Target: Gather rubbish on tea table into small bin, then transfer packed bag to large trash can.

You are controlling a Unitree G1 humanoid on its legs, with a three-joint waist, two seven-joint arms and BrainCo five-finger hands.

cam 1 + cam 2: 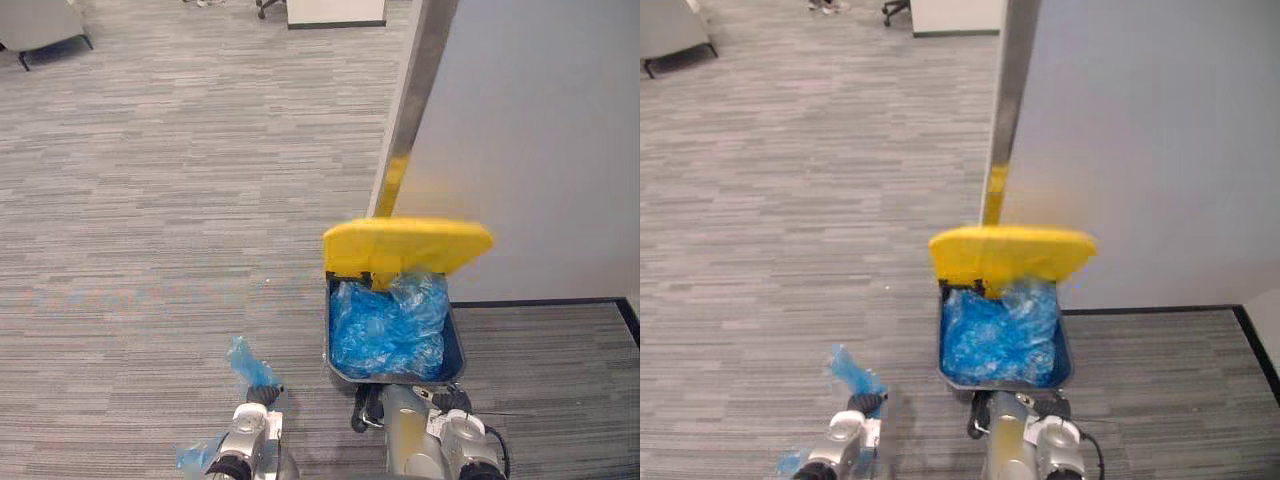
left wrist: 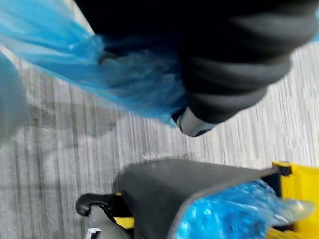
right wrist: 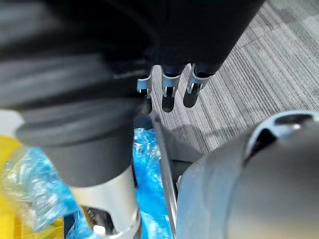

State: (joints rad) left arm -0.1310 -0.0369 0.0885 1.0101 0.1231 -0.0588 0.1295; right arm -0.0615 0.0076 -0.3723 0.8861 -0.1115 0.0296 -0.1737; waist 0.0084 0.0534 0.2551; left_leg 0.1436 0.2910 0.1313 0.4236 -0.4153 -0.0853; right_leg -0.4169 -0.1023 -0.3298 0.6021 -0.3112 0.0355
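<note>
Left wrist view: blue bag [image 2: 134,79] bunched in clenched left hand [image 1: 258,410], beside trash can [image 2: 154,194]; right hand [image 3: 168,94] fingers relaxed.

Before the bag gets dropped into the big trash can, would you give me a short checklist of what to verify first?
1. Lid up: ok. The yellow lid stands open above the trash can.
2. Grip: ok. The left hand is closed round the bag.
3. Bag over the opening: not ok. It hangs left of the can, above the floor.
4. Room inside: cannot tell. A crumpled blue liner covers the inside.
5. Drop path free of the right hand: cannot tell. It sits at the can's near rim.
</note>
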